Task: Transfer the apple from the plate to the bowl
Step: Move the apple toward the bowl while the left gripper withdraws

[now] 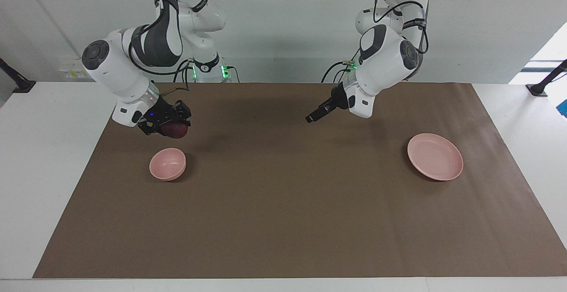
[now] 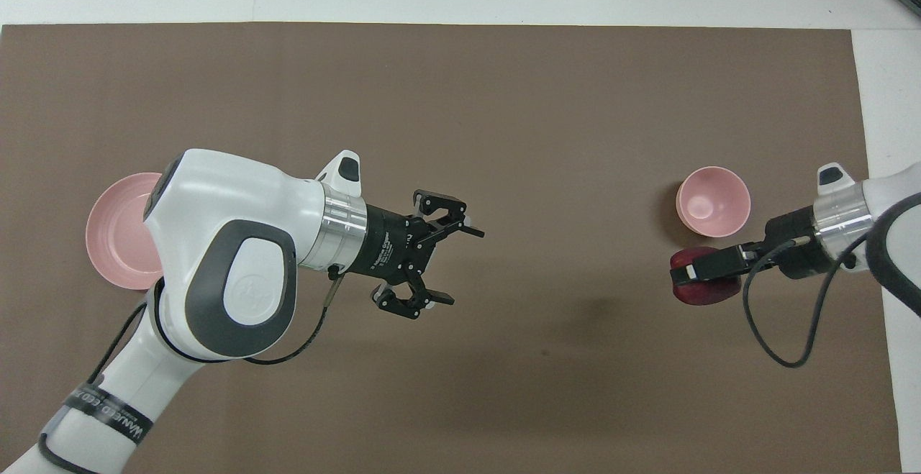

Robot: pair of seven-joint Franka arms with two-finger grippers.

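Observation:
My right gripper [image 1: 172,128] is shut on the dark red apple [image 1: 177,130] and holds it in the air over the brown mat, right beside the small deep pink bowl [image 1: 167,164]. The bowl is empty. The overhead view shows the apple [image 2: 709,291] in the right gripper [image 2: 692,272] just off the rim of the bowl [image 2: 713,201]. The wide pink plate [image 1: 435,156] lies empty at the left arm's end of the mat, and the left arm partly covers the plate [image 2: 119,240] from above. My left gripper [image 1: 311,118] is open and empty, raised over the middle of the mat [image 2: 456,265].
A brown mat [image 1: 283,221] covers most of the white table. A black stand [image 1: 542,86] sits at the table's corner by the left arm's end.

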